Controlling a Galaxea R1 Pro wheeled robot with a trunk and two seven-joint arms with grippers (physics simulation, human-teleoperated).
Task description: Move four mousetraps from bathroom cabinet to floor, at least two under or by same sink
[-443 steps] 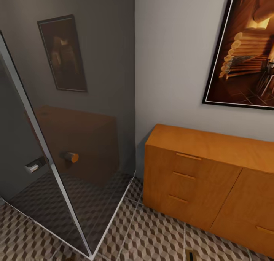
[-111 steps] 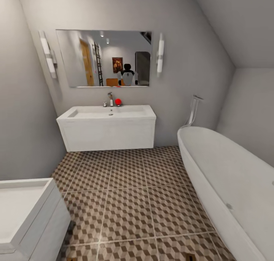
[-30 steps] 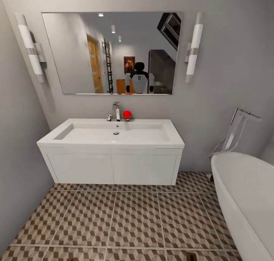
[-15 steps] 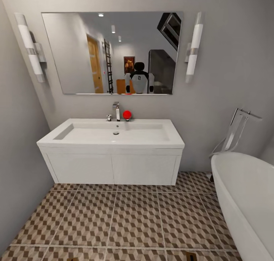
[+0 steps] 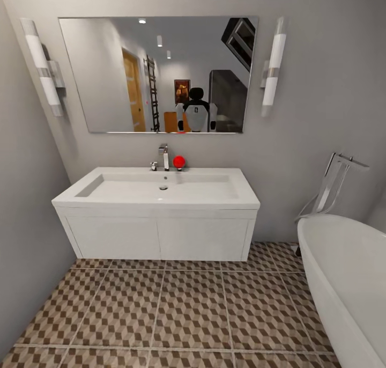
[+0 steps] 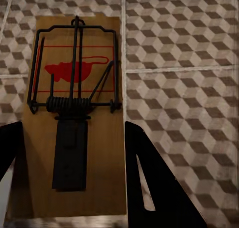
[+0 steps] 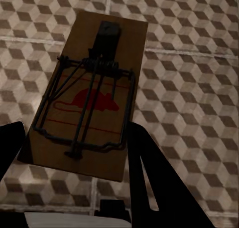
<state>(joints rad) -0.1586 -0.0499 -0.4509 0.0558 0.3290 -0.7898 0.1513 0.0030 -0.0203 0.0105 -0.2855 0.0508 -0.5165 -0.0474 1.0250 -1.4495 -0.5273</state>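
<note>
Jaws of both arms clamp mousetraps (image 6: 74, 123) (image 7: 89, 118) above bathroom floor (image 6: 184, 88).

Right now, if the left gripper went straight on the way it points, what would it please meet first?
Probably the bathroom floor: beyond the mousetrap held between the left gripper's fingers, the tiles lie ahead, though how far is unclear.

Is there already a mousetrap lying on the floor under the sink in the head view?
No: the patterned floor tiles below the white sink show no mousetrap in the head view.
</note>
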